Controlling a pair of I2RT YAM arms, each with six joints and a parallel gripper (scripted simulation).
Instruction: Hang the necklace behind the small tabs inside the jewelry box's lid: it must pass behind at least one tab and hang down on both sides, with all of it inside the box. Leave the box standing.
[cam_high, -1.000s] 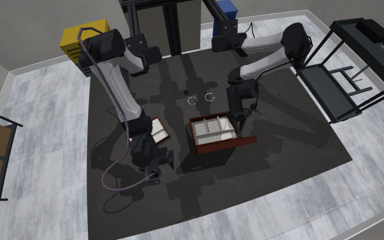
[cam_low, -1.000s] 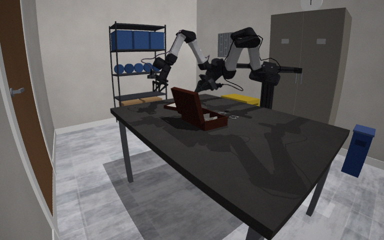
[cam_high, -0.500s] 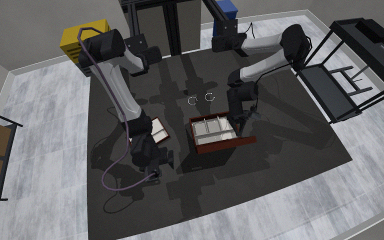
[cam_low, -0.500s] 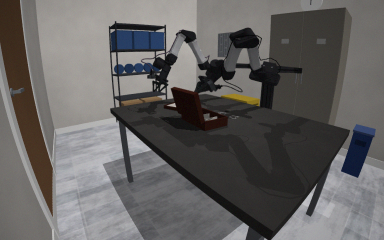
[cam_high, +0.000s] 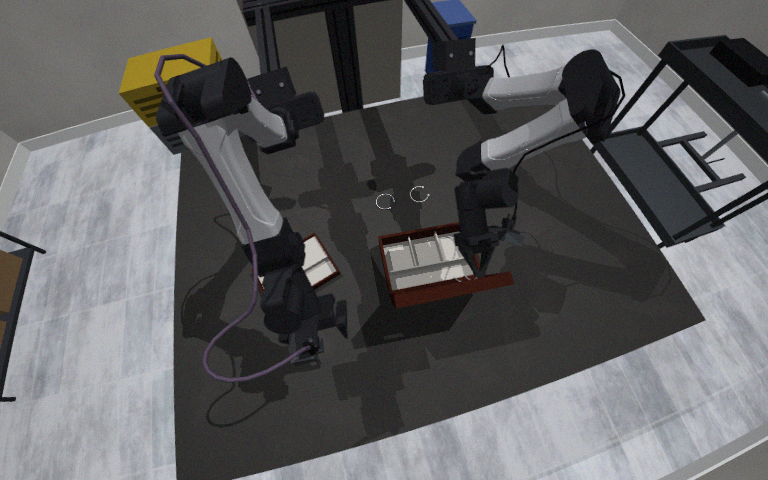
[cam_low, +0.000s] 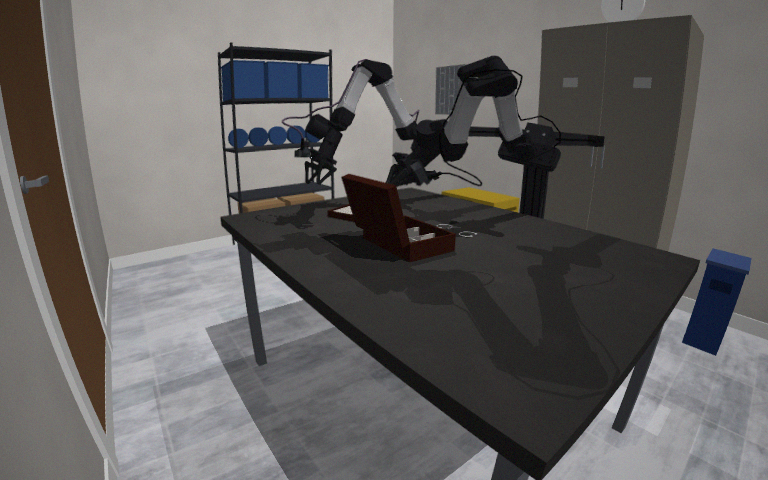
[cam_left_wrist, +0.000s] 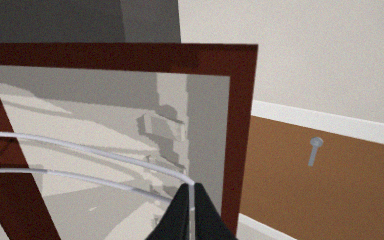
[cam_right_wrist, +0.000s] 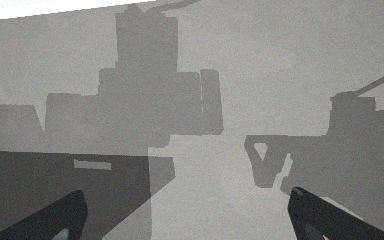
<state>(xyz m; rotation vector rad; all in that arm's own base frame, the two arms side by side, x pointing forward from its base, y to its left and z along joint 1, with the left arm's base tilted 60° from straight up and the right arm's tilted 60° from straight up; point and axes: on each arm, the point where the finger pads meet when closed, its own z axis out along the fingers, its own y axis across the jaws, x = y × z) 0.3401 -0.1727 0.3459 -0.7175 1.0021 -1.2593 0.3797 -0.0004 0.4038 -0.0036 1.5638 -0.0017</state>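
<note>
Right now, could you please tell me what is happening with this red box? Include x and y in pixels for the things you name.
The left gripper (cam_high: 481, 276) (cam_left_wrist: 191, 193) is shut on the necklace (cam_left_wrist: 100, 151), holding it in front of the open lid (cam_low: 373, 212) (cam_left_wrist: 242, 130) of the jewelry box (cam_high: 433, 296) (cam_low: 433, 247). The necklace does not look hung behind the tabs (cam_left_wrist: 162, 126). The right gripper (cam_right_wrist: 188, 199) is open, away from the box.

Looks like a lab or workshop room. Exterior view: two arms on a black frame by a dark table (cam_high: 543, 362) (cam_low: 453, 316), storage rack (cam_low: 275, 100) at 11 o'clock, tall cabinet (cam_low: 611, 124) at 1, blue bin (cam_low: 714, 305) at 4. Top view: black cart (cam_high: 688, 189) at 2.
</note>
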